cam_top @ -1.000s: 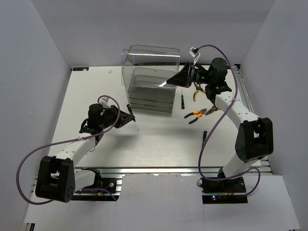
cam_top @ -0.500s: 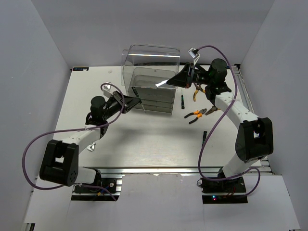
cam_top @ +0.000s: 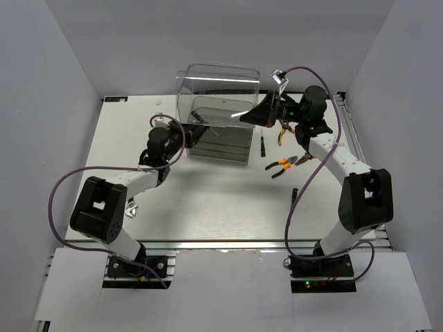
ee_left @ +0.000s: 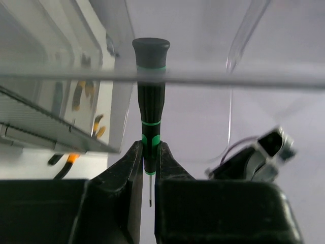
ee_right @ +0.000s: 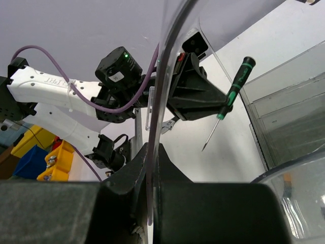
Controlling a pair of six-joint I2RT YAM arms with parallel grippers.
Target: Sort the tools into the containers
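My left gripper [ee_left: 149,155] is shut on a slim black screwdriver [ee_left: 150,96] with green bands, handle away from the wrist, the handle's lower end between the jaws. In the top view this gripper [cam_top: 188,128] sits at the left front of the clear drawer cabinet [cam_top: 218,142], the screwdriver [cam_top: 197,117] over an open drawer. My right gripper [ee_right: 152,152] is shut on the edge of the cabinet's raised clear plastic lid; in the top view it [cam_top: 252,116] is at the cabinet's right side. The right wrist view also shows the screwdriver [ee_right: 232,94].
Orange-and-black pliers [cam_top: 284,164] lie right of the cabinet, another pair [cam_top: 282,133] under the right arm. A black screwdriver [cam_top: 263,145] lies beside the cabinet, a small dark tool [cam_top: 293,196] nearer the front. A silver wrench [cam_top: 131,208] lies by the left arm.
My left arm has swung from the left middle of the table up to the cabinet, carrying the screwdriver. The right gripper has stayed on the clear lid.
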